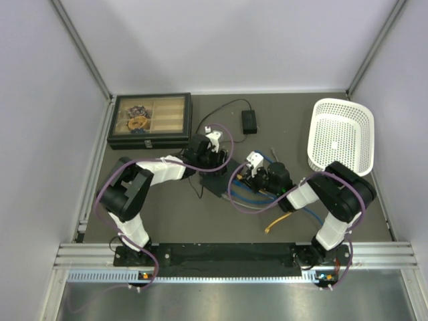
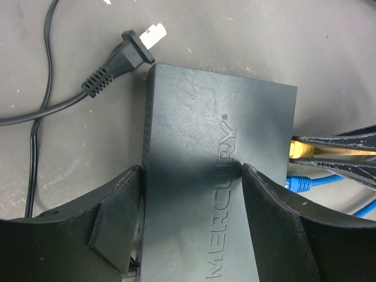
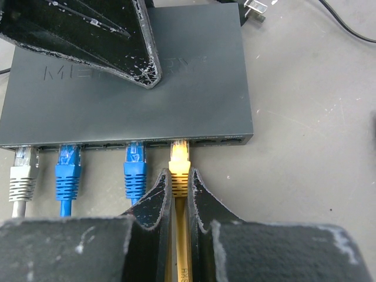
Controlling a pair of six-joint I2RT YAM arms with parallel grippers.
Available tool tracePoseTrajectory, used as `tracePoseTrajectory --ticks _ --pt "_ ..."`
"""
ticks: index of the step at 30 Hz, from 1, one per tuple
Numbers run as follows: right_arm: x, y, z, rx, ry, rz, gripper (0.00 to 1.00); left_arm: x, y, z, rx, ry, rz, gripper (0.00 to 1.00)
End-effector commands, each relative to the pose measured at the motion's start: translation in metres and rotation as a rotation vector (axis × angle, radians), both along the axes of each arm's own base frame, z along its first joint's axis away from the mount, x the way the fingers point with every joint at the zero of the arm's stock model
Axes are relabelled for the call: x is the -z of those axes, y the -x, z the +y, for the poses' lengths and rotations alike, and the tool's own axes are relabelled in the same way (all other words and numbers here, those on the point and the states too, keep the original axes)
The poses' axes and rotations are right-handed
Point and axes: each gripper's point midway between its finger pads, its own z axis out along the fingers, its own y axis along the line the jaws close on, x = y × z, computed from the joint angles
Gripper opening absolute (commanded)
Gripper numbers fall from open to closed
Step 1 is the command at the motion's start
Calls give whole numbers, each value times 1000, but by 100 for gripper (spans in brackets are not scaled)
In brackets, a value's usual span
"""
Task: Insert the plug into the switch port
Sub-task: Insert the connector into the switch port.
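A: Our right gripper (image 3: 179,194) pinches the yellow plug (image 3: 179,166), seated at a switch port (image 3: 178,141) on the switch (image 3: 147,94) near edge, mid-table.

B: Our left gripper (image 2: 191,202) is open over the switch; blue plugs (image 3: 134,168) lie left.

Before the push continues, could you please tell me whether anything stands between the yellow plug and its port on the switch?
Nothing visible does. The right tool grips the yellow plug, whose tip sits at the port on the switch, beside two blue plugs.
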Motion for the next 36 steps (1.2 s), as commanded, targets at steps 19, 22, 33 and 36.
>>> tracePoseTrajectory --ticks 19,22,33,36 --pt "-84 -25 45 -51 -175 -199 0 3 44 -50 141 27 68 71" --pt "-67 -20 36 -27 -148 -159 3 -10 21 -38 50 -4 -9 72" --pt "-50 -10 7 51 -101 -116 29 -41 -47 2 -162 -73 -161 79" --pt "-53 -9 0 65 -103 -118 35 -61 -62 10 -205 -65 -207 79"
